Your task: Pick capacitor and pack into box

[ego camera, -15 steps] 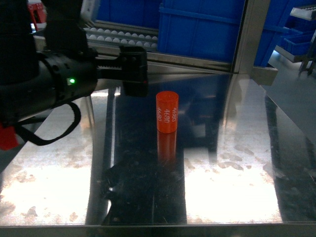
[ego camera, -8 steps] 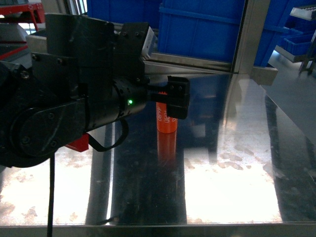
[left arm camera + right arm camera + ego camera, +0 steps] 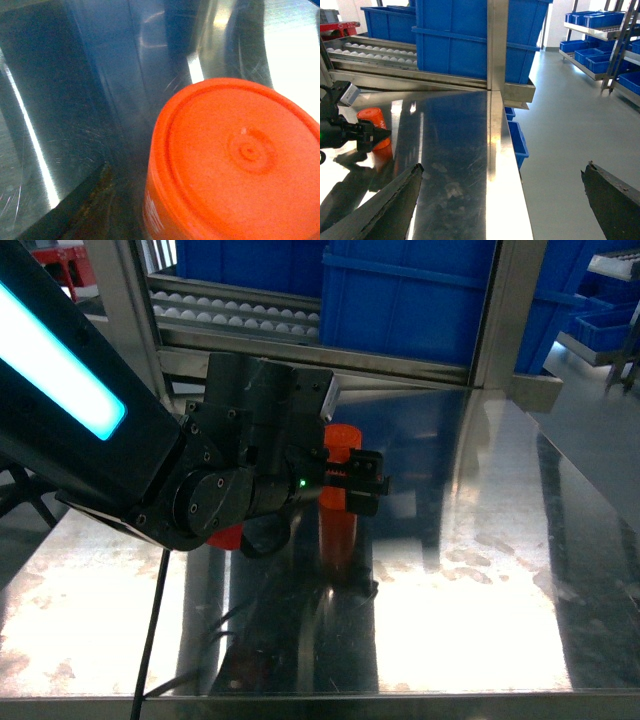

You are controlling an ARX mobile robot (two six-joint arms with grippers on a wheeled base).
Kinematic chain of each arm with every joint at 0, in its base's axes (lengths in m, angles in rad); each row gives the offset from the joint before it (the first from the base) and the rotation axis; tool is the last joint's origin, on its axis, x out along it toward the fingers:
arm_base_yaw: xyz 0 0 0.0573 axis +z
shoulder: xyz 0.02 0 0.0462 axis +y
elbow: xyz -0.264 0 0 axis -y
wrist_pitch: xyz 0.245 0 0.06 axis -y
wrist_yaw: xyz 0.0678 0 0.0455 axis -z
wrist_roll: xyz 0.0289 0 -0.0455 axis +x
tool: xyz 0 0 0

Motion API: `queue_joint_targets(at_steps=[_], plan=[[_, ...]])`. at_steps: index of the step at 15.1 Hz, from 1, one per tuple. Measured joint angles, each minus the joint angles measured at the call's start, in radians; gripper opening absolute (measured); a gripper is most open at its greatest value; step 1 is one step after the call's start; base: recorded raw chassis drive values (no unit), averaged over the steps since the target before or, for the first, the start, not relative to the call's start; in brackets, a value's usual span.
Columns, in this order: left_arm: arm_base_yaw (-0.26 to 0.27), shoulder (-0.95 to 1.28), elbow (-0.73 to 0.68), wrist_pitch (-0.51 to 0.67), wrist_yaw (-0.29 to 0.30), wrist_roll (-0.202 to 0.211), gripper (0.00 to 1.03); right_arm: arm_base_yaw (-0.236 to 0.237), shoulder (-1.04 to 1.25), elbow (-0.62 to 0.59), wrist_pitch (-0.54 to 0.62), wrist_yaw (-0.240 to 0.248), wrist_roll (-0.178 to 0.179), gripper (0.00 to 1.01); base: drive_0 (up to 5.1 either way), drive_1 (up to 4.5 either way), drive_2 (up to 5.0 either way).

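My left arm reaches in low across the steel counter (image 3: 470, 570), its tool (image 3: 362, 483) at the upright orange capacitor (image 3: 340, 439); I cannot tell whether it grips. My right tool (image 3: 502, 200) hangs wide open off the counter's right edge, blue bins (image 3: 470, 37) behind

Head view slanting down, left wrist close above capacitor (image 3: 235, 160), right wrist wide.

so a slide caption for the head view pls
Left gripper reaching around the upright orange cylindrical capacitor on the reflective steel table.
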Motion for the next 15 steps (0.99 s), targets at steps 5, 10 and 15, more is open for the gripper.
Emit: queue_joint_targets(at_steps=[5, 10, 15], plan=[[0.01, -0.019, -0.018, 0.01, 0.006, 0.0, 0.45, 0.0, 0.0, 0.0, 0.001, 0.0, 0.0, 0.98, 0.0, 0.0, 0.0], [0.126, -0.446, -0.345, 0.234, -0.048, 0.001, 0.45, 0.0, 0.0, 0.0, 0.0, 0.0, 0.0, 0.98, 0.0, 0.0, 0.0], [0.131, -1.056, -0.951, 0.378, -0.202, 0.065, 0.45, 0.0, 0.0, 0.0, 0.0, 0.0, 0.0, 0.98, 0.0, 0.0, 0.0]])
